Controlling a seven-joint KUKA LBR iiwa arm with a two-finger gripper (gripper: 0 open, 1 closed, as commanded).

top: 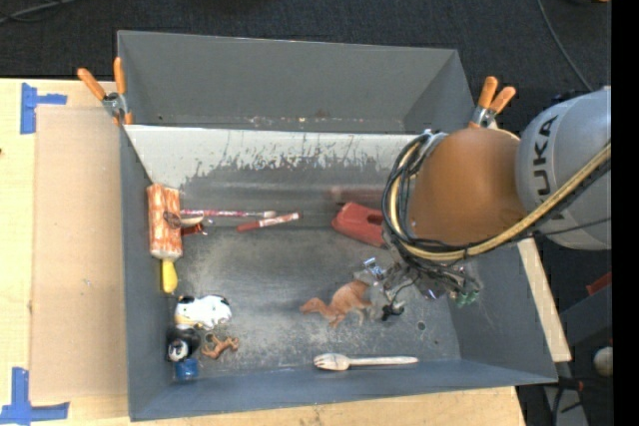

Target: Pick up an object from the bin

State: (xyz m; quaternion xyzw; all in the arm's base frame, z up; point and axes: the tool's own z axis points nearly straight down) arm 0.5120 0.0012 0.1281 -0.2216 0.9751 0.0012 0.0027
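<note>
Low in the frame's lower right, the gripper (392,297) is just beside a small brown toy animal (339,302) on the bin (290,95) floor; whether it is open or closed, I cannot tell. The risk is that an off-centre grip catches only a thin leg and the toy slips.

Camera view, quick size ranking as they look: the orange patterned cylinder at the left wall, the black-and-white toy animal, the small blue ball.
1. orange patterned cylinder
2. black-and-white toy animal
3. small blue ball
All lie along the left side of the bin, so nearness hardly skews this.
</note>
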